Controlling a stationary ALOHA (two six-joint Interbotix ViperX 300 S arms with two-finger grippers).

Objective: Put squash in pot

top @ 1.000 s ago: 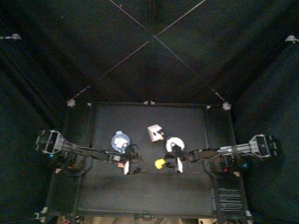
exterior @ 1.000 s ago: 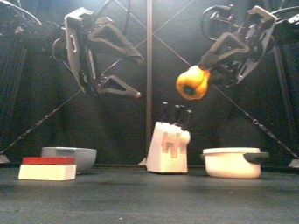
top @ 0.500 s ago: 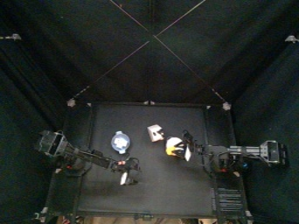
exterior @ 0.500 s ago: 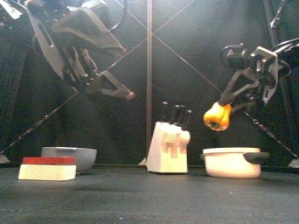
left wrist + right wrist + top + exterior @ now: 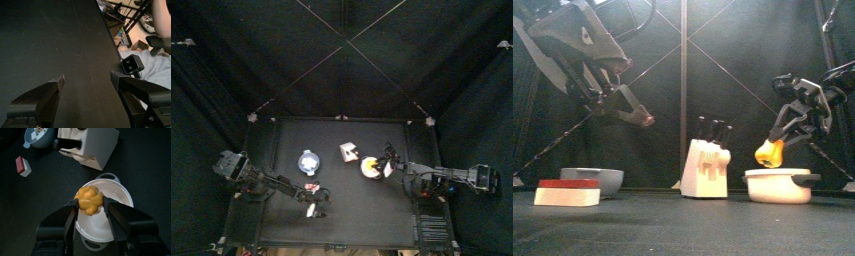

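Note:
The squash (image 5: 89, 200), a yellow-orange lump, is held in my right gripper (image 5: 90, 203), whose jaws are shut on it. It hangs just above the open white pot (image 5: 115, 193). In the front view the squash (image 5: 767, 153) sits close over the pot's (image 5: 780, 186) left rim, with the right gripper (image 5: 775, 148) coming down from the right. In the top view the squash (image 5: 386, 160) overlaps the pot (image 5: 372, 167). My left gripper (image 5: 87, 82) is open and empty over bare table; it hangs high at the left in the front view (image 5: 640, 115).
A white knife block (image 5: 707, 168) stands in the middle, left of the pot. A bluish-white bowl (image 5: 591, 180) and a red-and-white box (image 5: 569, 192) lie at the left. The left wrist view shows the table's edge and a room beyond.
My right gripper has carried the squash down and to the right, from high mid-air to just above the pot. My left arm has moved toward the front of the table.

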